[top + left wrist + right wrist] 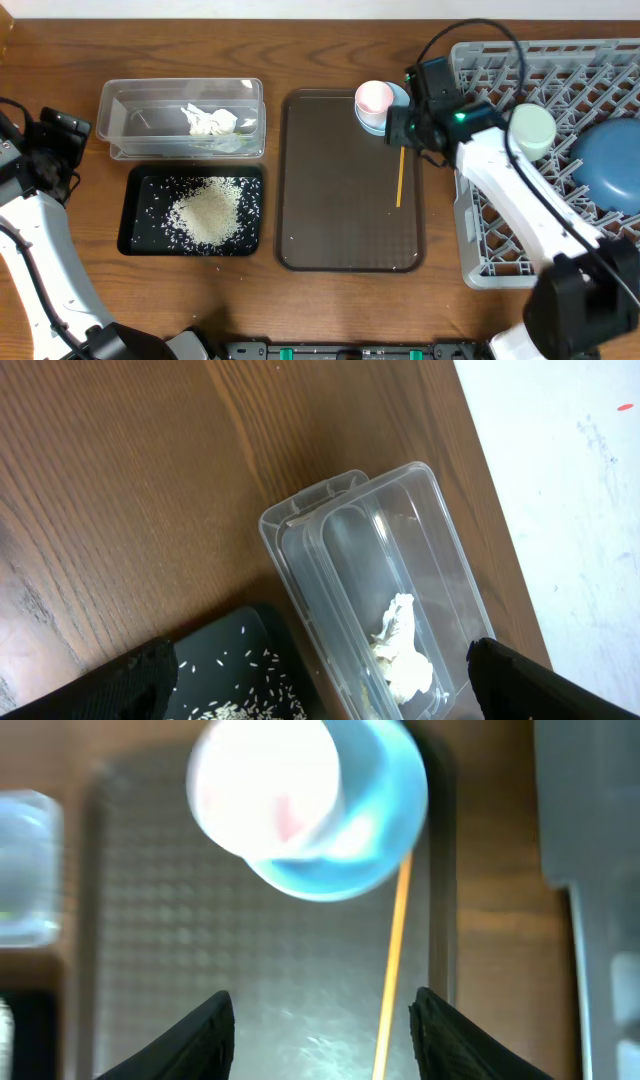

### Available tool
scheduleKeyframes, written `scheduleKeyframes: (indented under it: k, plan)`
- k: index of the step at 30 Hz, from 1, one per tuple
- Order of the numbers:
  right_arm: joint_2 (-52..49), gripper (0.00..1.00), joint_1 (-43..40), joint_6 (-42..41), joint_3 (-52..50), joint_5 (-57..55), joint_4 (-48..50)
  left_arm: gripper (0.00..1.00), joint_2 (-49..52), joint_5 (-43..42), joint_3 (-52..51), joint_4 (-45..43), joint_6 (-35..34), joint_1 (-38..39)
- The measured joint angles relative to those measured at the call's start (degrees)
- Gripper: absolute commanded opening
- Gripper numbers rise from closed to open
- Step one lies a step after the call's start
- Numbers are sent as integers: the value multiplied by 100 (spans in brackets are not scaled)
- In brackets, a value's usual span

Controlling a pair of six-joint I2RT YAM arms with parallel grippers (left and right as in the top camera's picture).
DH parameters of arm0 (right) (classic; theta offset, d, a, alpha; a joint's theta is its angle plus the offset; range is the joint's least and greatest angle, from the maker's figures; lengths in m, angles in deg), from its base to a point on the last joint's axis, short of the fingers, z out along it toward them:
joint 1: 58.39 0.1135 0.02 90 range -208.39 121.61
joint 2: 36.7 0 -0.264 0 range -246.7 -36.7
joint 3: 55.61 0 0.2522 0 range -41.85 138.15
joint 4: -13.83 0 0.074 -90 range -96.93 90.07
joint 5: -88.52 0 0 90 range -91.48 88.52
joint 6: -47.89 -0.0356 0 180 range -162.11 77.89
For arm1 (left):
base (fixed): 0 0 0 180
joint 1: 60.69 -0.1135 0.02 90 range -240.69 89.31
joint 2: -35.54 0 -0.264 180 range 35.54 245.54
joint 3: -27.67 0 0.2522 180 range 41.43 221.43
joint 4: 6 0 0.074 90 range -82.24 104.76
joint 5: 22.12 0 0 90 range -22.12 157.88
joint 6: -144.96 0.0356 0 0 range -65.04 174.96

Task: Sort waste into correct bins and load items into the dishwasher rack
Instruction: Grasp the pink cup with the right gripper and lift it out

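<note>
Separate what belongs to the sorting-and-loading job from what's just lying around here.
Job: rice heap, paper scrap, clear tub, black tray, pink cup, light-blue bowl, mint-green bowl, dark-blue bowl, grey rack.
Lying about: brown serving tray, thin wooden stick on it.

We have overhead straight down, wide, brown tray (340,200) centred. Left wrist looks down left of the tray, sharing the clear tub (350,550) with overhead. Right wrist: close above the tray's far-right corner.

Bright even light; right wrist view v. blurry, cup (265,790) overexp.
</note>
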Motion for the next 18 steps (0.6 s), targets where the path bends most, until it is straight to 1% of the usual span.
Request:
scheduleKeyframes:
  k: [5,8,10,14,18]
  plan:
    - [31,56,17,269,2,149,511,95,0,0,0,2,0,0]
    - [-55,56,153,577,2,197,1023,95,0,2,0,-2,0,0]
    - [-157,61,302,798,4,221,1429,95,0,2,0,0,0,0]
    - [-492,58,531,1174,7,203,2061,95,0,0,0,0,0,0]
    - [-901,57,588,1320,7,55,2264,95,0,0,0,2,0,0]
